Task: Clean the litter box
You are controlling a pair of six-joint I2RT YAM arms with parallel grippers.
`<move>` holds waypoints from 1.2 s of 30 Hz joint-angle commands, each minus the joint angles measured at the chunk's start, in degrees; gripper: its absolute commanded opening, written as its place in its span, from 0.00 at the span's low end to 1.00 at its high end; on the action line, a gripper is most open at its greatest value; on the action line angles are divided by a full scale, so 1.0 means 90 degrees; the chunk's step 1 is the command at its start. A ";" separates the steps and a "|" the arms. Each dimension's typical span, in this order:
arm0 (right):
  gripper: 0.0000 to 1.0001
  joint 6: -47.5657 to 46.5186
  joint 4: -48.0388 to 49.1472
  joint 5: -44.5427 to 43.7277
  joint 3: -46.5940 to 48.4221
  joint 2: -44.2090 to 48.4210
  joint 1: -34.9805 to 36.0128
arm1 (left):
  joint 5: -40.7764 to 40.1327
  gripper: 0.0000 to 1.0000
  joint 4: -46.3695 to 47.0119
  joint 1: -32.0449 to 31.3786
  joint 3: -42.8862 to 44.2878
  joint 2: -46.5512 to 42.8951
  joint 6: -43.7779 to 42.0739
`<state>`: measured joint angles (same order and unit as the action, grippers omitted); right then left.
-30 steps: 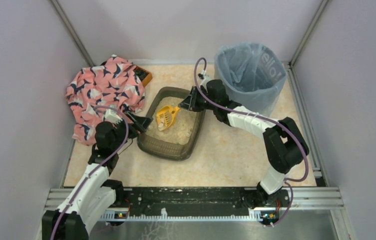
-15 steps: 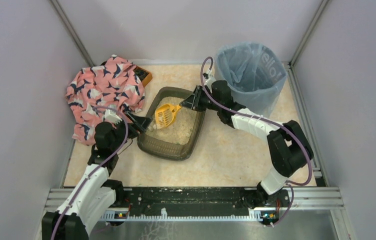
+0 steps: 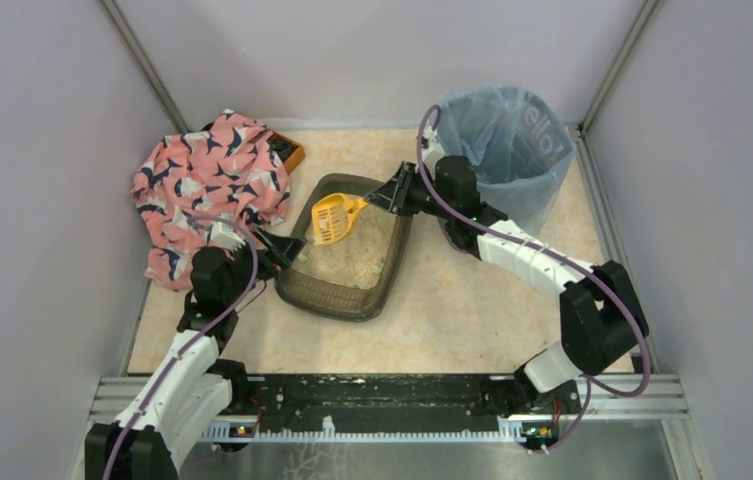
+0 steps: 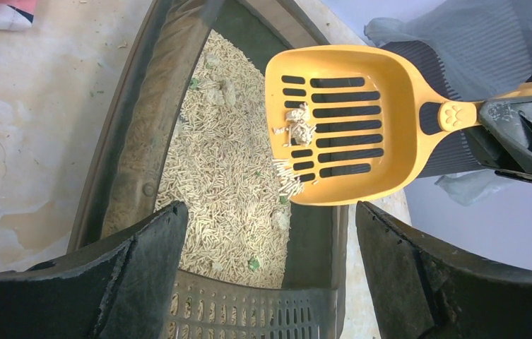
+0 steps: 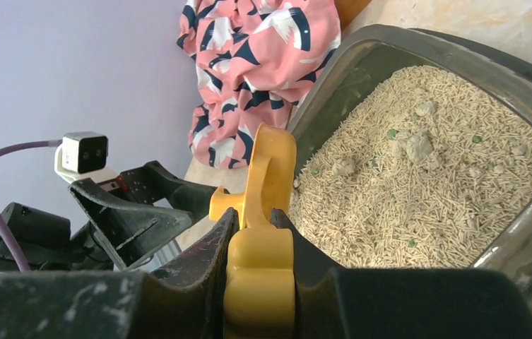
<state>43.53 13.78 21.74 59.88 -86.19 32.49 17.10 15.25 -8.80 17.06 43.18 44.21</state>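
Observation:
The dark grey-brown litter box (image 3: 340, 297) sits mid-table, filled with pale beige litter (image 3: 357, 258), small clumps and green bits. It shows in the left wrist view (image 4: 143, 127) and the right wrist view (image 5: 418, 49). My right gripper (image 3: 389, 195) is shut on the handle of a yellow slotted scoop (image 3: 331, 219), held above the box's far left part. The scoop (image 4: 347, 120) carries a small clump of litter. Its handle (image 5: 259, 275) sits between my right fingers. My left gripper (image 3: 290, 248) is open at the box's left rim, with nothing between its jaws.
A tall grey bin with a blue bag (image 3: 504, 150) stands at the back right, behind the right arm. A pink patterned cloth (image 3: 207, 180) lies at the back left, over an orange item (image 3: 293, 155). Grey walls enclose the table on three sides.
My right gripper has lifted the scoop out of the litter and drawn it back toward the bin. My left arm has stayed at the box's left rim.

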 commanded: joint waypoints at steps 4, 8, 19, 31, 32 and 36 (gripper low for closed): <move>0.00 -0.0059 0.0342 -0.0135 -0.0304 0.0510 -0.0228 | 0.0051 0.94 0.0298 0.0020 -0.0045 -0.0042 0.0024; 0.00 -0.0378 -0.0015 -0.0456 -0.0300 0.1058 -0.0443 | 0.0030 0.94 0.0230 0.0025 -0.0047 -0.0071 -0.0023; 0.00 0.0012 0.0374 0.0144 -0.0539 0.1034 -0.0807 | 0.0264 0.94 0.0369 0.0020 0.0057 0.0212 0.0031; 0.00 -0.0097 0.0146 0.0279 -0.0117 0.1112 -0.0815 | 0.0324 0.94 0.0435 0.0020 0.0066 0.0301 0.0087; 0.00 -0.0240 -0.0018 0.0221 -0.0046 0.1102 -0.0796 | 0.0321 0.94 0.0436 0.0020 0.0054 0.0293 0.0088; 0.00 -0.0771 -0.0507 -0.0135 0.0201 0.0972 -0.0528 | 0.0270 0.94 0.0471 0.0020 0.0009 0.0312 0.0059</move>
<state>41.65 10.68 23.03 56.58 -77.54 25.87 19.00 16.80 -8.80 16.99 45.89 44.53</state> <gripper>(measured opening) 0.199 0.936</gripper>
